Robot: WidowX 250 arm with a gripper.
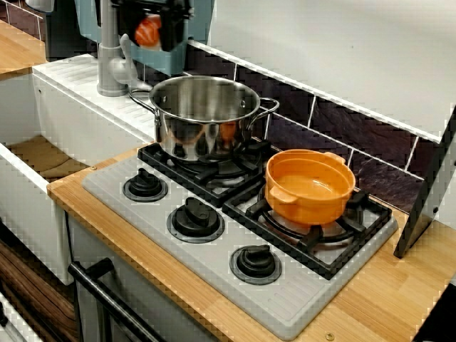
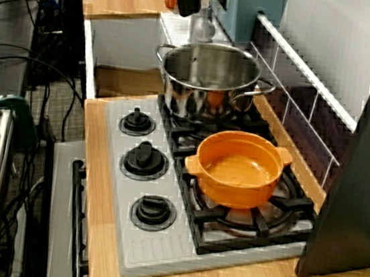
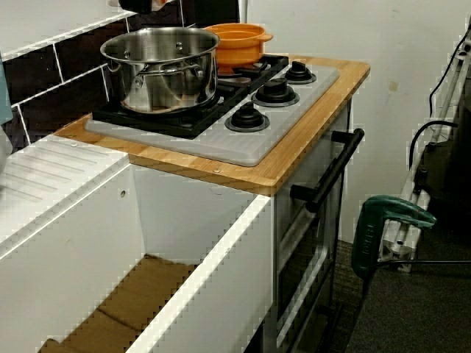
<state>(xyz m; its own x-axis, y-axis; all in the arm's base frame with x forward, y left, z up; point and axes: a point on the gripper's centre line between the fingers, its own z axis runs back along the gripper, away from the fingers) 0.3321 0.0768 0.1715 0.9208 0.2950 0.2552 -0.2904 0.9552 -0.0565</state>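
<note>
Black gripper hangs fingers-down at 11 o'clock above the steel pot, clenched around an orange object.

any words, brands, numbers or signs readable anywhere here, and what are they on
No text can be read in any of the three views.
steel pot: no brand or label shows.
orange pot: plain, no marking.
stove knobs: no numbers or symbols can be made out.
green clamp: any marking on it is too blurred to read.
</note>
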